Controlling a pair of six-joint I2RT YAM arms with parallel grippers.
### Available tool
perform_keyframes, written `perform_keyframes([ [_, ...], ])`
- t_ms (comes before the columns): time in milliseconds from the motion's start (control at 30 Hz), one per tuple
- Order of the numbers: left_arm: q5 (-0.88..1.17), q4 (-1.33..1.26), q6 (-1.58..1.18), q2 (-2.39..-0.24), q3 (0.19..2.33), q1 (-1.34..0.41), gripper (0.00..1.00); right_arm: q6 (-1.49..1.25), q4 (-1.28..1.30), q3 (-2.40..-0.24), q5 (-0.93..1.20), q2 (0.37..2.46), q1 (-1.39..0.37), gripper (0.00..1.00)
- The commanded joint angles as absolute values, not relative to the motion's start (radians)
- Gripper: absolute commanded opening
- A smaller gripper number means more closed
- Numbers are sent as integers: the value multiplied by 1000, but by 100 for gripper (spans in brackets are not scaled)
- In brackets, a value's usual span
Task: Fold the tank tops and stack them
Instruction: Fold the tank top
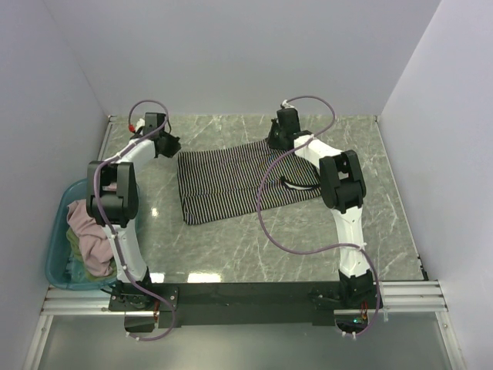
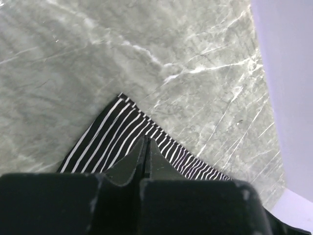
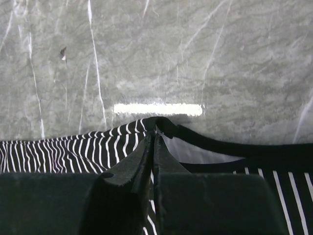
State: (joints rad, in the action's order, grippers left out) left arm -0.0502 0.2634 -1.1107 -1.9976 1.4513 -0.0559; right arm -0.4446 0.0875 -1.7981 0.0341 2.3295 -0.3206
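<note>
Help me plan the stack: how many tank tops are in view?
2 for sure: a striped top spread on the table, and a pink top heaped in the tub at left. Greenish cloth under it may be a third; more could be hidden.

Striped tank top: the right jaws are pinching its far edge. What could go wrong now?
1. The left jaws, shut, hold just a corner of the striped tank top; it might slip out when lifted.
2. The right jaws pinch the thin dark strap edge; pulling could bunch the cloth.
3. The right arm's purple cable hangs over the top and might drag it.
</note>
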Motion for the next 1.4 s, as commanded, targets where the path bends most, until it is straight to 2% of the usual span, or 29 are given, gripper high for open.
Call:
perform_keyframes([
  [0,-26,210,-1078,-1988,1472,-55,1,-430,31,-1781,26,2238,-311,7],
  [67,-55,285,-1074,-2040,1555,-55,10,-433,34,-1782,31,2238,-311,7],
  [100,-73,317,-1066,-2060,1589,-58,24,-431,34,-1784,32,2240,-313,6],
  [200,-138,426,-1039,-2143,1716,-67,34,-436,35,-1789,41,2243,-311,6],
  [367,-235,573,-977,-2249,1873,-92,34,-440,41,-1793,51,2249,-311,6],
  [633,-216,578,-943,-2267,1848,-97,33,-440,51,-1798,52,2260,-311,5],
  [867,-235,637,-894,-2315,1927,-101,37,-442,52,-1801,57,2263,-311,4],
  [1367,-262,713,-839,-2387,2037,-124,37,-440,57,-1805,58,2266,-313,4],
])
